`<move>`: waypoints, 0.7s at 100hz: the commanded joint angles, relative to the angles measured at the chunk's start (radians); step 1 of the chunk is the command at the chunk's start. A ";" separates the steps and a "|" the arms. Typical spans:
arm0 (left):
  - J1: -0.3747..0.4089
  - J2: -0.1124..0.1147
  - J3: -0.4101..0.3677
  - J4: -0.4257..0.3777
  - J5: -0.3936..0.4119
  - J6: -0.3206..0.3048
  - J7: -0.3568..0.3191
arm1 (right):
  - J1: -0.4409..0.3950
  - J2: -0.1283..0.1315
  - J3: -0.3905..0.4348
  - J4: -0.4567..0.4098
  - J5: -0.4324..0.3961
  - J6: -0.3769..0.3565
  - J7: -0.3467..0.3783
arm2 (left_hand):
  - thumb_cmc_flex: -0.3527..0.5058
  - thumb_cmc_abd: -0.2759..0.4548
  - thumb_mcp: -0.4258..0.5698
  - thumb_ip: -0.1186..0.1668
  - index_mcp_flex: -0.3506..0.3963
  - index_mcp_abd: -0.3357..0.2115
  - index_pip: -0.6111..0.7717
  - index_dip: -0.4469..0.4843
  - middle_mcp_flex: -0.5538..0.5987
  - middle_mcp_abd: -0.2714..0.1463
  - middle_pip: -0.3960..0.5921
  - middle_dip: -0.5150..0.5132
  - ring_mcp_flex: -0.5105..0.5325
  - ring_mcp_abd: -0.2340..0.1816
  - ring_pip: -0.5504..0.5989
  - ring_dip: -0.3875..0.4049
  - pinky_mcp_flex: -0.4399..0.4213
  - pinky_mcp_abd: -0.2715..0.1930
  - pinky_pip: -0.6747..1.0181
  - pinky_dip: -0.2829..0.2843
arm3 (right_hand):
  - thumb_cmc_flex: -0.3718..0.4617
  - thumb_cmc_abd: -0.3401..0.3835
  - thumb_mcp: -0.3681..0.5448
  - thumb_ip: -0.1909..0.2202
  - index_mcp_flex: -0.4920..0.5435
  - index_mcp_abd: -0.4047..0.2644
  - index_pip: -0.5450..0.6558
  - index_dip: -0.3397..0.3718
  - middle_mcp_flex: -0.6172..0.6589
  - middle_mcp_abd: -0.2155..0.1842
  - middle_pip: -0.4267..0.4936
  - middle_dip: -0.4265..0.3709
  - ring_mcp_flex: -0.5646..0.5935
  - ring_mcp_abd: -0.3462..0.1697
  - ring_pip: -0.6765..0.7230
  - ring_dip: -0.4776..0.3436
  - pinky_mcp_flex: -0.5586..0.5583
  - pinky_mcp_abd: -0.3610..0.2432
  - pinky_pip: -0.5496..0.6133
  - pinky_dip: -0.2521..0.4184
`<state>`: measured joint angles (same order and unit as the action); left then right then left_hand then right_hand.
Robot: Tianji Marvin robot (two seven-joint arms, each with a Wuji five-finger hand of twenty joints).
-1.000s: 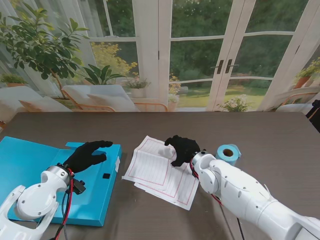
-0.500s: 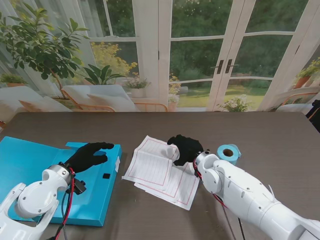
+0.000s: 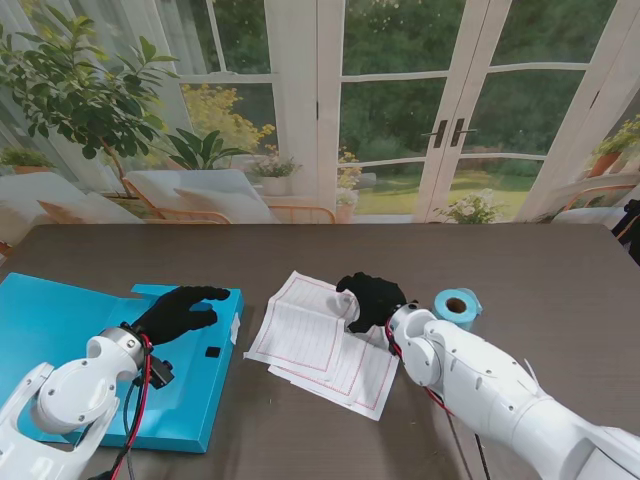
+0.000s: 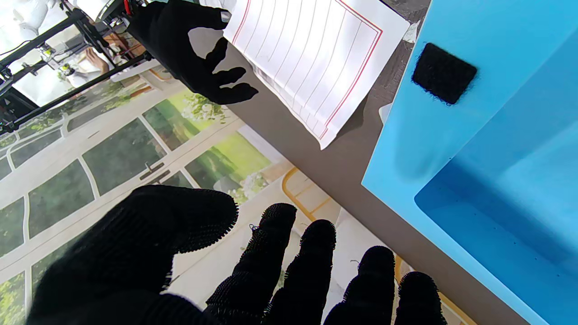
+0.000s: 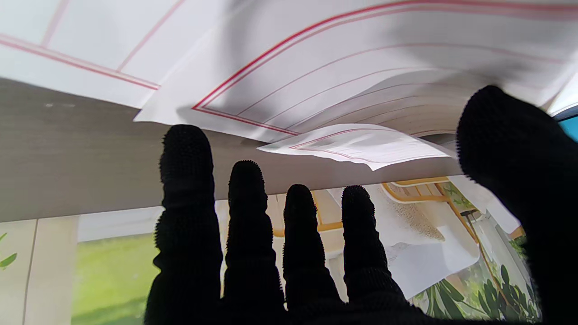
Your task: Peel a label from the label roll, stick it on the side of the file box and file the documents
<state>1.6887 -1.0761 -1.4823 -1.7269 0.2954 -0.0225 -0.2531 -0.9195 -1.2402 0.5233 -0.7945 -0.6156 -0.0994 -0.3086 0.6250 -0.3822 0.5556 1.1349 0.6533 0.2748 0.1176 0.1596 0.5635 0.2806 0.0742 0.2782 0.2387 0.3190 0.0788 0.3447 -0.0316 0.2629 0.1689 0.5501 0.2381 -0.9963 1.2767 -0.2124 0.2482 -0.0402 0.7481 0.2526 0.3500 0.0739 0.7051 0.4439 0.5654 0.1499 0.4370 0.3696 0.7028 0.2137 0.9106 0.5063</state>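
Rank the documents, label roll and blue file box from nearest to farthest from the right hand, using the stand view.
1. documents: under the right hand.
2. label roll: just right of it.
3. blue file box: far left, beneath the left hand.

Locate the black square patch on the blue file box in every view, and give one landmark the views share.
Stand view: the black square patch sits on the file box flap, just nearer to me than the left robot hand.
Left wrist view: the patch shows large on the blue flap.
Right wrist view: not in it.
Shared landmark: the red-lined documents appear in all three.
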 commanded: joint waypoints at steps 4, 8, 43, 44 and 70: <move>0.007 0.000 0.000 -0.012 0.001 0.007 -0.019 | -0.003 -0.014 -0.010 0.010 0.005 -0.014 0.009 | 0.015 0.019 -0.003 0.036 0.008 0.002 0.002 0.004 0.010 -0.002 -0.005 0.009 0.015 0.007 -0.010 0.000 -0.014 -0.032 -0.029 0.012 | -0.024 -0.010 0.028 -0.019 -0.058 -0.006 0.006 -0.015 0.000 0.009 0.018 -0.011 0.003 0.013 0.006 -0.001 -0.549 -0.005 -0.016 -0.012; 0.007 0.000 0.000 -0.014 0.001 0.011 -0.020 | -0.002 -0.018 -0.013 0.017 0.008 -0.016 0.005 | 0.015 0.020 -0.003 0.035 0.007 0.003 0.001 0.004 0.011 -0.001 -0.005 0.009 0.016 0.008 -0.010 0.000 -0.014 -0.032 -0.030 0.012 | -0.030 0.011 0.023 -0.019 -0.063 -0.013 0.005 -0.016 0.000 0.011 0.018 -0.011 0.003 0.014 0.006 -0.001 -0.549 -0.006 -0.016 -0.012; 0.014 0.000 0.002 -0.032 -0.001 0.044 -0.027 | 0.006 -0.043 -0.020 0.066 0.070 -0.057 0.022 | 0.011 0.039 -0.011 0.026 0.008 0.007 0.000 0.004 0.010 0.002 -0.006 0.008 0.020 0.013 -0.009 0.002 -0.014 -0.030 -0.030 0.012 | 0.006 0.181 -0.027 0.008 -0.082 -0.076 0.004 -0.025 0.000 0.017 0.026 -0.009 -0.010 0.016 0.012 0.002 -0.562 -0.011 -0.026 -0.003; 0.014 0.000 0.002 -0.032 -0.002 0.045 -0.027 | 0.006 -0.044 -0.020 0.069 0.072 -0.061 0.022 | 0.011 0.040 -0.011 0.026 0.009 0.007 0.000 0.004 0.011 0.002 -0.006 0.008 0.021 0.014 -0.009 0.002 -0.014 -0.030 -0.030 0.012 | 0.009 0.185 -0.027 0.009 -0.078 -0.082 0.004 -0.025 0.001 0.017 0.026 -0.009 -0.008 0.017 0.013 0.003 -0.561 -0.011 -0.026 -0.003; 0.015 0.001 0.003 -0.041 -0.005 0.064 -0.034 | 0.016 -0.065 -0.026 0.131 0.123 -0.153 0.034 | 0.012 0.046 -0.012 0.022 0.010 0.010 -0.001 0.004 0.009 0.007 -0.006 0.008 0.024 0.014 -0.008 0.003 -0.014 -0.031 -0.030 0.012 | 0.056 0.344 -0.042 0.044 0.137 -0.231 -0.008 -0.015 0.074 0.004 0.025 -0.016 0.013 0.020 0.021 0.004 -0.557 -0.013 -0.031 0.010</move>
<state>1.6998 -1.0752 -1.4796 -1.7588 0.2943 0.0339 -0.2652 -0.8895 -1.2887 0.5067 -0.6934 -0.5055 -0.2190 -0.3014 0.6248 -0.3610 0.5504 1.1349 0.6534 0.2756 0.1176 0.1598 0.5722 0.2896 0.0742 0.2782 0.2615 0.3298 0.0788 0.3447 -0.0320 0.2628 0.1689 0.5504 0.2763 -0.6936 1.2309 -0.1947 0.3371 -0.2222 0.7471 0.2407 0.3900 0.0750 0.7344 0.4430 0.5654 0.1650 0.4459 0.3703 0.6339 0.2561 1.0156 0.5877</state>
